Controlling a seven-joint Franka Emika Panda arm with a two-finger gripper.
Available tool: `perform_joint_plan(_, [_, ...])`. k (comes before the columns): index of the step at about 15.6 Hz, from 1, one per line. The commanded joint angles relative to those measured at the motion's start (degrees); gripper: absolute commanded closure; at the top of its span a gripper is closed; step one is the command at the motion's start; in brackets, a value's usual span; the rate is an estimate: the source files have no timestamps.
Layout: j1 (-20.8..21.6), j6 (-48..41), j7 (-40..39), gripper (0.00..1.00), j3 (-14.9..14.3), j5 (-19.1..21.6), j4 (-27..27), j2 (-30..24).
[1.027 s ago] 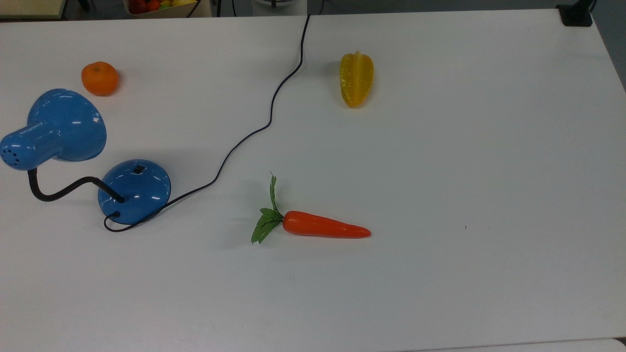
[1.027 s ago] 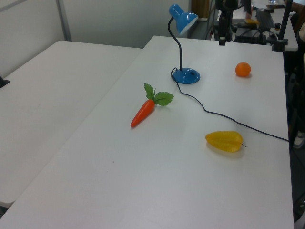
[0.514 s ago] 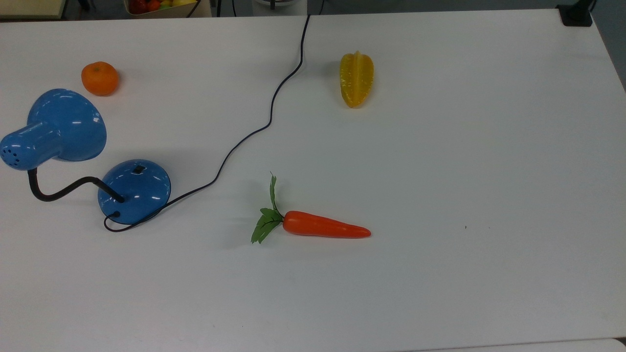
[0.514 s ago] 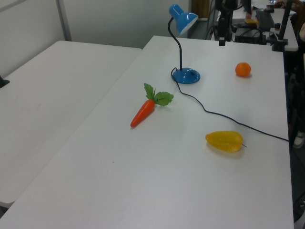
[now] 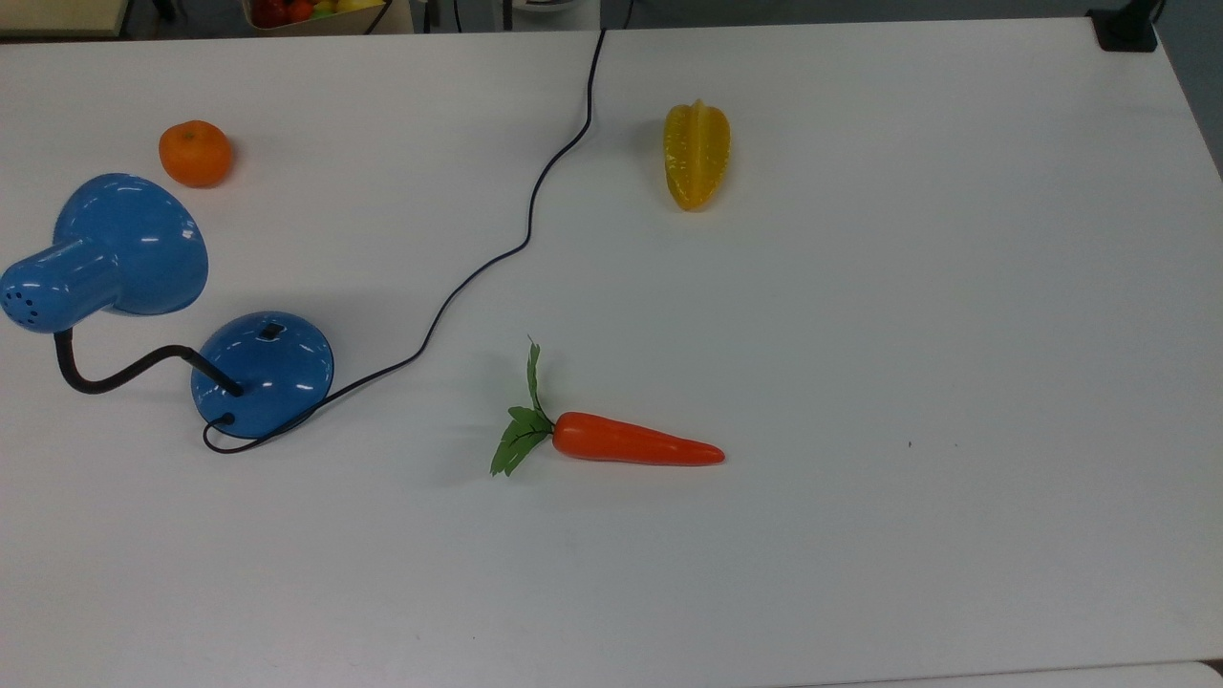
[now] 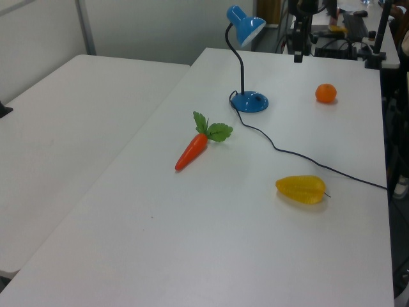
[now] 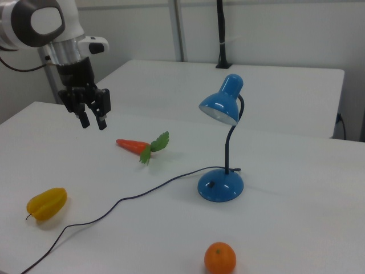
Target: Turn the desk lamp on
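The desk lamp [image 5: 263,375] is glossy blue and stands at the top view's left, its bell shade [image 5: 129,244] held on a black gooseneck [image 5: 124,368]. A small black switch [image 5: 272,332] sits on the domed base. The shade shows no glow. The lamp [image 6: 250,101] stands at the far end of the table in the left view. In the right view the lamp [image 7: 220,185] stands right of centre, and my gripper [image 7: 93,122] hangs open and empty well above the table at that picture's left, far from the lamp.
A thin black cord [image 5: 516,248] snakes from the base to the table's far edge. A toy carrot [image 5: 631,441], a yellow starfruit [image 5: 697,155] and an orange [image 5: 195,153] lie on the white table [image 5: 955,287]. A second table [image 6: 77,128] stands alongside.
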Motion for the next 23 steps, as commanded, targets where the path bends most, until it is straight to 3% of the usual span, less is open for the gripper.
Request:
perform_joint_plan(1, [-0.1, -1.0, -0.1, 0.96, -0.1, 0.1, 1.5, 1.1])
perform_joint_plan(2, [-0.1, -1.0, -0.1, 1.00, -0.1, 0.1, 1.5, 1.2])
perform_joint_plan(8, [-1.6, 1.1, 0.5, 1.00, -0.2, 1.1, -0.6, 1.2])
perform_joint_plan(15, [-7.4, 14.3, 1.3, 1.00, -0.6, 1.4, -11.2, 1.5])
perform_joint_plan(23, [-13.8, 33.6, 3.5, 1.00, -0.6, 1.2, -14.8, 10.7])
